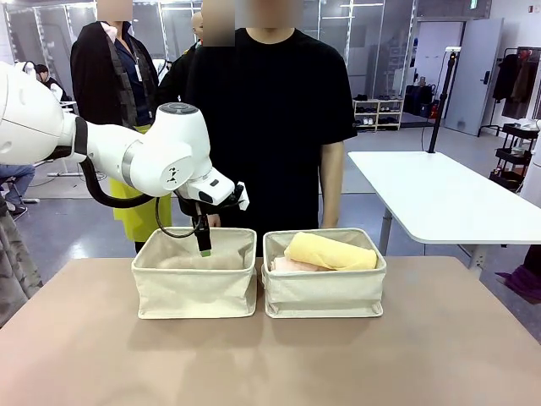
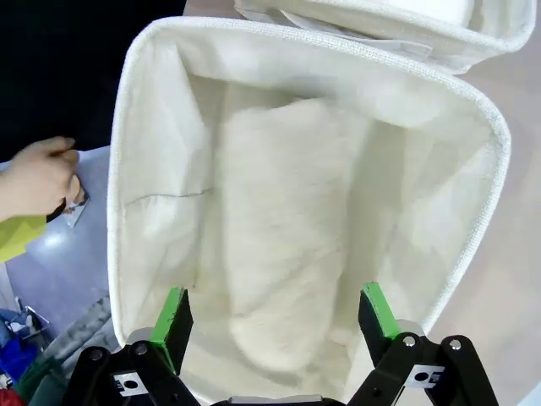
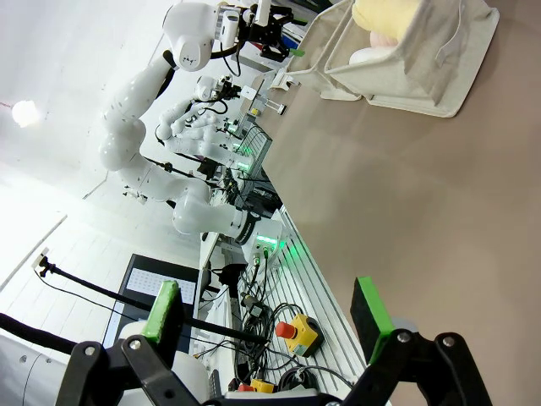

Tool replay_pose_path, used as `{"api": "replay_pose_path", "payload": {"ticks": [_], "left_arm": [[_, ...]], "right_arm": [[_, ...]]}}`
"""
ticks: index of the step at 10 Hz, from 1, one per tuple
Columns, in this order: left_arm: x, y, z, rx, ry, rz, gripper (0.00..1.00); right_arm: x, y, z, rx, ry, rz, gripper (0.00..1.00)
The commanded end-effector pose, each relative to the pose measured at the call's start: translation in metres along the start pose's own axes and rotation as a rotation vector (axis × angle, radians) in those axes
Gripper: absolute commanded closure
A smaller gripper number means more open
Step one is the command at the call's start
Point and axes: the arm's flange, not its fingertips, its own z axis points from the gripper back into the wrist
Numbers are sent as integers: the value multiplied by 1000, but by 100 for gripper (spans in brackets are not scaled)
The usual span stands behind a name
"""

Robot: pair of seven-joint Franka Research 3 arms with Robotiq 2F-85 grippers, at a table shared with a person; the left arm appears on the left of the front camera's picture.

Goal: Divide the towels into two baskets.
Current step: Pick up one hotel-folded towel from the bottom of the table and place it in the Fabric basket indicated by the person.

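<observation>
Towels sit in both baskets. In the front view the right basket (image 1: 324, 292), just right of centre, holds a pale yellow towel (image 1: 331, 251) lying slanted across the top, its roll rising above the rim, with a light pink towel (image 1: 292, 265) tucked under its left end. The left basket (image 1: 195, 288) stands just beside it, their near walls almost touching, a narrow gap between the folded rims. From the left wrist view, a whitish rolled towel (image 2: 283, 237) lies lengthwise along the floor of that basket (image 2: 144, 110), with free space on either side of the roll up to the soft walls; whether a second one lies with it I cannot tell.

The left hand (image 1: 204, 243) hangs over the far rim of the left basket, fingers pointing down into the opening. Its green pads (image 2: 176, 315) stand wide apart with nothing between them, the towel lying lower down and clear of them.

The right hand (image 3: 269, 315) is spread wide as well and holds nothing, at the bottom of its wrist view, well away from the baskets, which show at that frame's top edge.

Bare brown worktop (image 1: 270, 364) spreads across the whole lower half of the front view, open on both sides of the baskets. A person (image 1: 270, 118) in black stands close behind them at the far edge.
</observation>
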Motion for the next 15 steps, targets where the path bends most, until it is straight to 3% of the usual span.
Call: {"api": "replay_pose_path", "payload": {"ticks": [1, 15], "left_arm": [[-1, 4, 3, 15, 22, 0, 0], [1, 2, 3, 8, -2, -1, 0]], "right_arm": [[0, 2, -1, 1, 3, 2, 0], [0, 2, -1, 1, 3, 2, 0]]}}
